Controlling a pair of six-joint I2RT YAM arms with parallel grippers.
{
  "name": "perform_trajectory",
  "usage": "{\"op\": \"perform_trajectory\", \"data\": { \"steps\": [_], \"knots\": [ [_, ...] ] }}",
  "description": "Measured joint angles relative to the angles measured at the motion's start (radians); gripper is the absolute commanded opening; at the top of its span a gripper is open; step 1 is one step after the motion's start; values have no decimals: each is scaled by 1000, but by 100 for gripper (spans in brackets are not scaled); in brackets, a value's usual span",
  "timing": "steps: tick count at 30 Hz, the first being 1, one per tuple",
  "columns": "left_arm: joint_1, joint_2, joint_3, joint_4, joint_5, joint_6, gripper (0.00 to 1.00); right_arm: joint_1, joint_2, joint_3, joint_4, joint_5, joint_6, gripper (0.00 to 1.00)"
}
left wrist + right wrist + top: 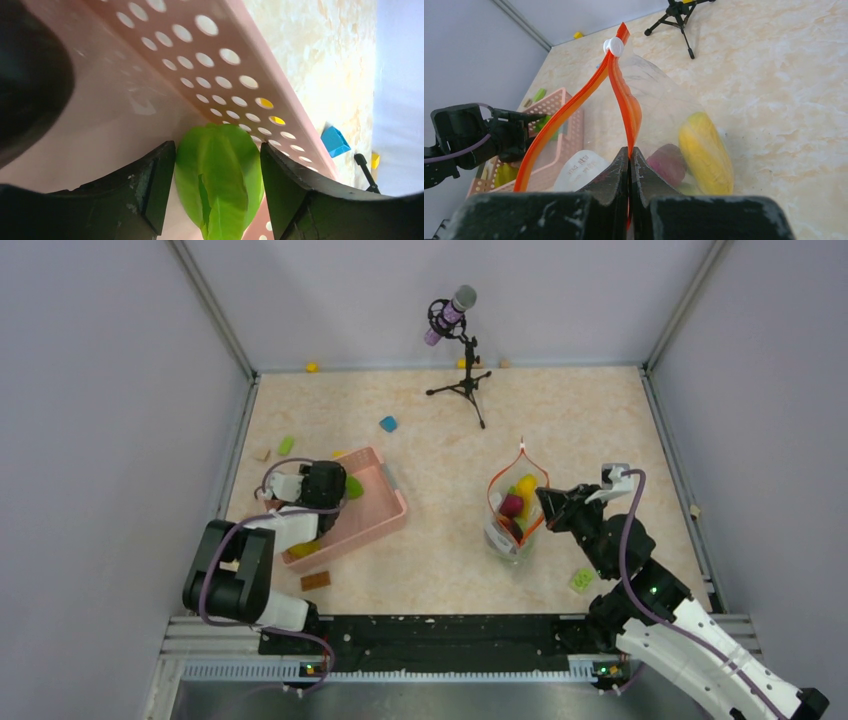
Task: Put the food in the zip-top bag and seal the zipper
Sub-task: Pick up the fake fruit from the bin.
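Your right gripper (630, 150) pinches the zipper (624, 100); your left gripper (217, 147) straddles a green leafy piece (220, 170) in the pink basket (150, 100).
Nearest you, the right arm reaches up and leftward from its base, its jaws pressed flat together on the orange-red strip at the right side of the mouth; the zip-top bag (664, 95) stands upright on the table (774, 75), right of centre, mouth gaping, the white slider (613, 47) at its far tip; inside lie a yellow piece (704, 150) and a maroon piece (666, 162); your left arm folds over the basket, wrist dipped inside; the leaf lies against the perforated wall, its edges meeting both fingers, yet you cannot tell whether they clamp it.
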Motion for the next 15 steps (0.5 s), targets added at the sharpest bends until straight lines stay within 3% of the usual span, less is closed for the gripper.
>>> {"op": "perform_trajectory", "data": {
  "steps": [8,15],
  "knots": [
    [0,151,122,67,100,93,57,0,0,0,0,14,-2,0],
    [3,271,250,89,273,217,35,0,0,0,0,27,-2,0]
  ]
}}
